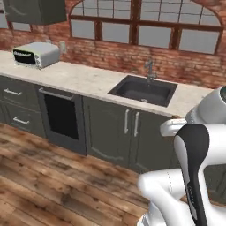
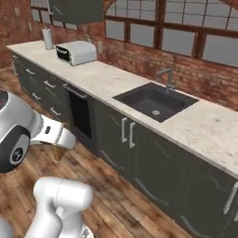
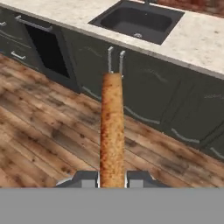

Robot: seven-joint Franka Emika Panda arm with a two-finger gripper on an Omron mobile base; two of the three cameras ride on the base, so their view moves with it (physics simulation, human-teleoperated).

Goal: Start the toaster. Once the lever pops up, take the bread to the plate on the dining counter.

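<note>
Beige stone counter (image 1: 84, 79) with a dark sink (image 1: 143, 90) is seen past the arm in both base views. Golden-brown bread (image 3: 112, 131) is gripped edge-on by the closed gripper (image 3: 112, 178) in the hand view, held above the wooden floor (image 3: 39, 135) before dark cabinets (image 3: 148, 92).

We see a speckled beige tabletop (image 2: 100, 79) under arched windows (image 2: 186, 39), a dark sink (image 2: 155, 102) with faucet (image 2: 168, 76) set in it, a white toaster oven (image 2: 76, 52) further left, dark cabinets (image 2: 153, 162) below.
</note>
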